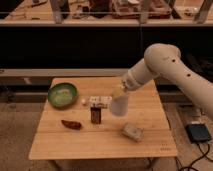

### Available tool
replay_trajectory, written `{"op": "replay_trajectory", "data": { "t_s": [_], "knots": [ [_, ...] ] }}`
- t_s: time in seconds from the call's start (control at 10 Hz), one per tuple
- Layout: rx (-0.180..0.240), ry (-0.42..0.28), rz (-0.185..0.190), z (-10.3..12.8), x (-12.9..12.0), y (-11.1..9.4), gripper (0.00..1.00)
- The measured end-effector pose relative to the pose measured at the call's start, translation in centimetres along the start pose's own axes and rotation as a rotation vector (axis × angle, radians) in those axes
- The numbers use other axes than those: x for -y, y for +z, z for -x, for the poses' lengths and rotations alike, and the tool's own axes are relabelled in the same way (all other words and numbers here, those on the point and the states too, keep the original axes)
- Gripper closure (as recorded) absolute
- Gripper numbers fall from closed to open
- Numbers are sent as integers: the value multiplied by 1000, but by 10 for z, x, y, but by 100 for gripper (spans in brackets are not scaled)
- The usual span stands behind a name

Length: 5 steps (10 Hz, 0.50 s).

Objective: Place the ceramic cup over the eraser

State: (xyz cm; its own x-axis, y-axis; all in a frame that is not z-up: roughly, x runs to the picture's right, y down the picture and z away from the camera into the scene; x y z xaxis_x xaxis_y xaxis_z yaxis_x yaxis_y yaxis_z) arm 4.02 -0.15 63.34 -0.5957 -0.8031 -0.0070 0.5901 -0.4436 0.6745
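The whitish ceramic cup (119,106) hangs from my gripper (119,93), held well above the wooden table (100,142). It is just right of the eraser (96,115), a small dark brown-reddish block standing upright near the table's middle. The cup's left side looks close to the eraser, but they do not touch. My arm (160,62) reaches in from the upper right.
A green bowl (63,94) sits at the back left. A white patterned oblong box (100,101) lies just behind the eraser. A dark reddish object (71,124) lies at front left, a pale flat block (132,131) at front right. A black box (198,133) is on the floor.
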Motion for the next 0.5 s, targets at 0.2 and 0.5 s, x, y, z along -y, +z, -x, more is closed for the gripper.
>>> {"op": "replay_trajectory", "data": {
  "t_s": [0.2, 0.5],
  "knots": [
    [-17, -8, -4, -7, 2, 2, 85],
    [-17, -9, -4, -8, 2, 2, 85]
  ]
}}
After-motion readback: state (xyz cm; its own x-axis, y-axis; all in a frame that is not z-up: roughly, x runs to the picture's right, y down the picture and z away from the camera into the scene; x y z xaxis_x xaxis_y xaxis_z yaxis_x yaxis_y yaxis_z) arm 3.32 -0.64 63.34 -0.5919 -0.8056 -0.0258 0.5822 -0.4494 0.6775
